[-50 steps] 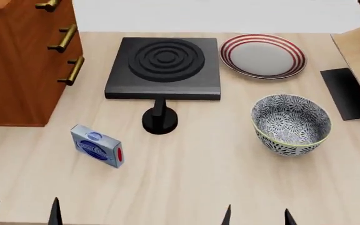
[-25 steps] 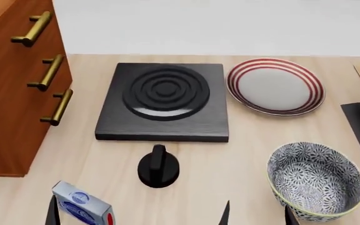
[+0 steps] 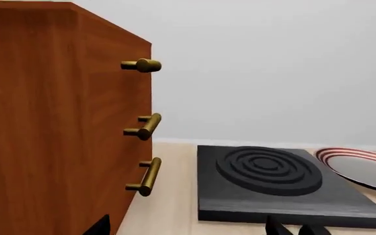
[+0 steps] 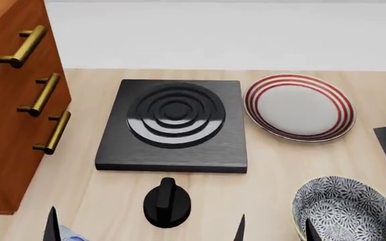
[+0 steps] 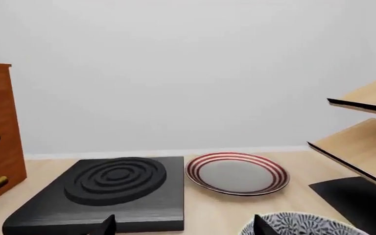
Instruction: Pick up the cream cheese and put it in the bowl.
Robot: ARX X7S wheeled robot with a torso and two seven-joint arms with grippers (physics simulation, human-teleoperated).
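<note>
Though only a pale-blue corner of the cream cheese (image 4: 72, 236) shows at the head view's lower edge, it lies just beside the left gripper (image 4: 17, 225) — the nearer arm. Its long axis cannot be told. Both pairs of jaws stand wide and empty; the bowl (image 4: 344, 213) sits by the right gripper (image 4: 273, 228) on the bench (image 4: 267, 165).

Simulated kitchen counter, plain grey wall behind. Evidence: light wood worktop (image 4: 300, 165); black hob plate w/ concentric rings (image 4: 174, 123); black control knob (image 4: 167, 203) just in front of hob; red-striped plate (image 4: 299, 107) beside hob; wooden drawer unit (image 4: 8, 125) w/ brass handles; wood shelving (image 5: 364, 132) at far side.
</note>
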